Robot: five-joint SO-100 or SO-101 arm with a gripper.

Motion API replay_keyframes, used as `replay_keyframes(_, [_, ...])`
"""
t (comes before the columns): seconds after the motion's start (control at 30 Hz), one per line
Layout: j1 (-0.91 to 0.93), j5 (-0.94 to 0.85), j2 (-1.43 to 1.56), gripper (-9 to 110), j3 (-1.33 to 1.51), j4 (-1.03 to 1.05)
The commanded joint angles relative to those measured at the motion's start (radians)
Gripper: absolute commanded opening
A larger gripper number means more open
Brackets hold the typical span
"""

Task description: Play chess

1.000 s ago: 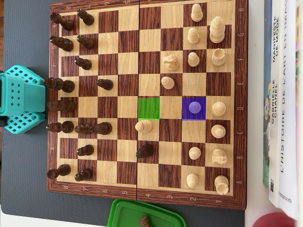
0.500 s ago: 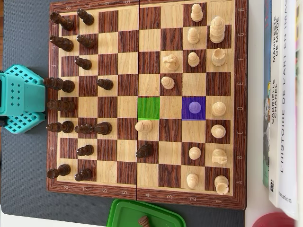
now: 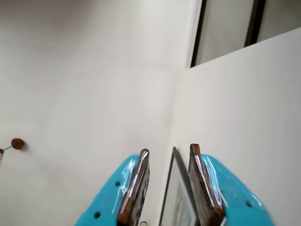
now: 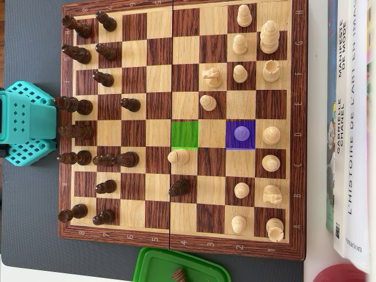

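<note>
In the overhead view a wooden chessboard [image 4: 302, 117] lies on a grey mat, dark pieces at its left and light pieces at its right. One square is tinted green [image 4: 184, 134] and bare. Another is tinted purple [image 4: 230, 144] with a light pawn [image 4: 241, 133] on it. A light pawn [image 4: 178, 156] and a dark pawn [image 4: 179, 187] stand near the middle. My teal arm [image 4: 26, 123] sits off the board's left edge. In the wrist view my gripper [image 3: 170, 149] is open and empty, pointing at a pale wall; no board shows there.
A green container [image 4: 158, 267] with one dark piece [image 4: 178, 274] sits below the board. Books [image 4: 352, 129] lie along the right edge, with a red object [image 4: 341, 274] below them. The wrist view shows a dark-framed panel [image 3: 181, 202] and a brown knob [image 3: 17, 143].
</note>
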Motion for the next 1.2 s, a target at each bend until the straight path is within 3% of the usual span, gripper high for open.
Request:
replay_keyframes(0.0, [-0.003,-0.006,-0.011,13,0.021,0.000])
replay_keyframes(0.97, [0.005,-0.017,-0.012,13,0.021,0.014])
replay_keyframes(1.17, [0.002,-0.017,-0.012,13,0.021,0.233])
